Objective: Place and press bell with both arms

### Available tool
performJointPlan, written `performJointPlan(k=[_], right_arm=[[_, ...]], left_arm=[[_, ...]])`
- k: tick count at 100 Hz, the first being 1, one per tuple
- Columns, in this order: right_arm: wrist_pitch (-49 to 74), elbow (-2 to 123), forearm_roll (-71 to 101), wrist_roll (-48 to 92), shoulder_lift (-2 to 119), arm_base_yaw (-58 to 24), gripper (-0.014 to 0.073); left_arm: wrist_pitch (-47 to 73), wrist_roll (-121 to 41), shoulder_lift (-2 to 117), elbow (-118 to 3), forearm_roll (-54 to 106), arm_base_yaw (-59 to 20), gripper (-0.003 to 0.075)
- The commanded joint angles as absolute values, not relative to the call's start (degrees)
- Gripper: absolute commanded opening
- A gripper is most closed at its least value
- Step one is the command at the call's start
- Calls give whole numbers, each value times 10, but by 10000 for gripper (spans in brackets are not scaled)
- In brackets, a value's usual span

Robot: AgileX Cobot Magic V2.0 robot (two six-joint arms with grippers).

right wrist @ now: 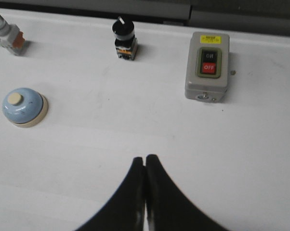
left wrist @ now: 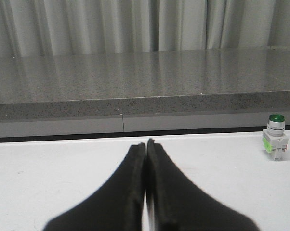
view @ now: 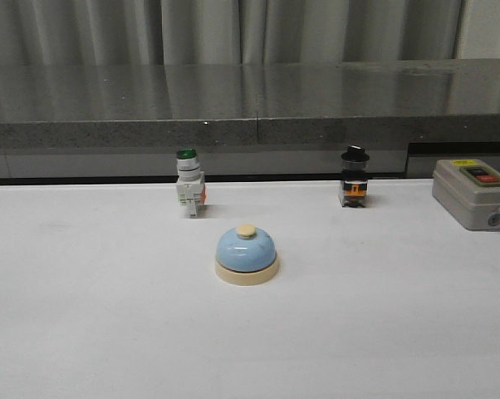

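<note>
The light-blue bell (view: 246, 253) with cream base and cream button stands upright on the white table, near the middle. It also shows in the right wrist view (right wrist: 23, 106), well apart from my right gripper. My left gripper (left wrist: 146, 143) is shut and empty, well above the table; the bell is out of its view. My right gripper (right wrist: 145, 159) is shut and empty above bare table. Neither arm shows in the front view.
A green-capped white pushbutton switch (view: 188, 182) stands behind the bell to the left, and shows in the left wrist view (left wrist: 275, 136). A black-knobbed switch (view: 354, 177) stands behind to the right. A grey ON/OFF box (view: 475, 192) sits at the far right. A grey stone ledge (view: 250, 104) runs along the back.
</note>
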State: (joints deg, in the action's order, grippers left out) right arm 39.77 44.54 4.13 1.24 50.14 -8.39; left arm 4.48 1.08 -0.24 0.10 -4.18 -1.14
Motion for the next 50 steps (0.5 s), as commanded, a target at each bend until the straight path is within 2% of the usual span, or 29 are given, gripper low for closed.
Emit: performJointPlan(k=[1,22,50], right_arm=[[363,467,49,15,522,-79,-60],[358,482,49,15,583,-89,-60],[355,562,50,15,721,-168,-60]], left_arm=[[-3,15,-19,24,-42,-10,-20],[-3,15,-19,24,-42,-10,-20],[-3,15,-19,24,-42,-10,-20]])
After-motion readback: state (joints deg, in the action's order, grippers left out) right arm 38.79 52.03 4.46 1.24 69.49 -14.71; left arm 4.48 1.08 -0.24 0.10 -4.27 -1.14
